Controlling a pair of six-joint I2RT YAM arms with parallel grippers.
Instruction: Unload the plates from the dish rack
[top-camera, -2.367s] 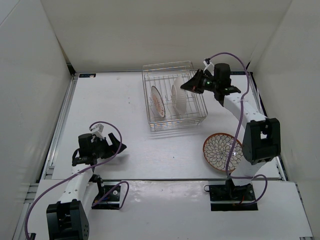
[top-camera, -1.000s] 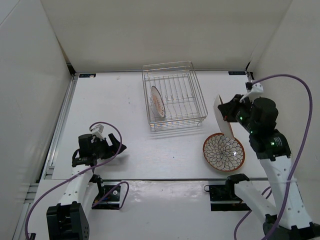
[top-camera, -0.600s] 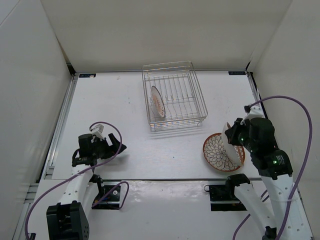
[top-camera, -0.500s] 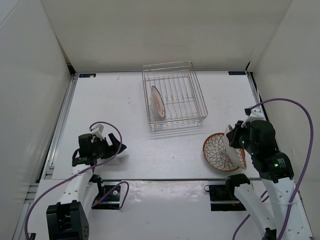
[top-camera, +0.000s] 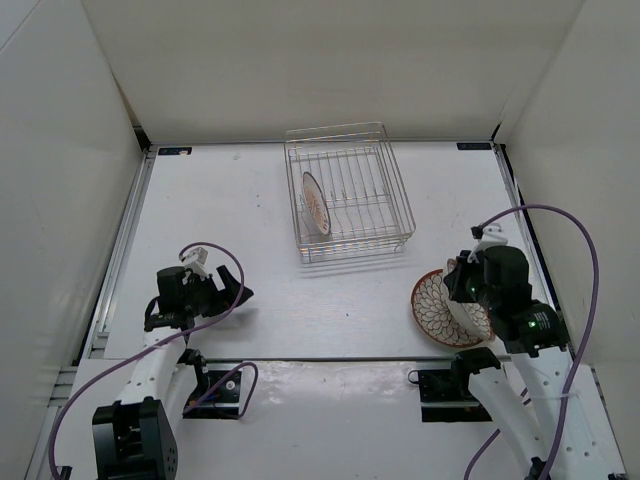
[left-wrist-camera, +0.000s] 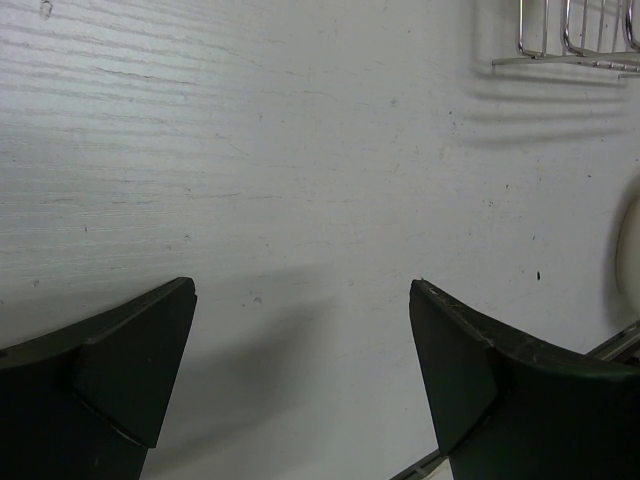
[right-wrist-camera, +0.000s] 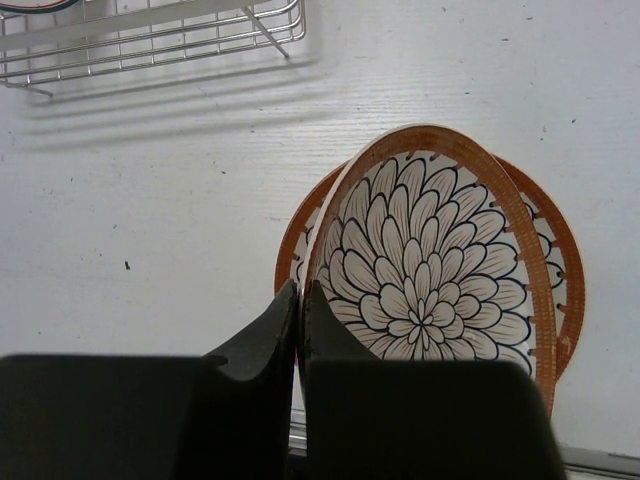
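Observation:
The wire dish rack (top-camera: 345, 195) stands at the back middle, with one pale-faced plate (top-camera: 315, 203) upright in its left part. My right gripper (top-camera: 460, 283) is shut on the rim of a reddish-brown petal plate (right-wrist-camera: 430, 270). It holds that plate tilted, low over a second petal plate (right-wrist-camera: 568, 275) that lies flat on the table at the right (top-camera: 478, 331). In the right wrist view the gripper (right-wrist-camera: 300, 292) has its jaws pinched on the rim. My left gripper (top-camera: 236, 296) is open and empty, low over the bare table at the near left (left-wrist-camera: 300, 290).
The rack's near edge shows at the top of the right wrist view (right-wrist-camera: 150, 40). Its corner shows at the top right of the left wrist view (left-wrist-camera: 580, 40). White walls close in the table on three sides. A metal rail (top-camera: 320, 358) runs along the near edge.
My right arm lifted a petal plate out of the rack, carried it right and toward the near edge, and lowered it onto the plate on the table. The left arm has not moved.

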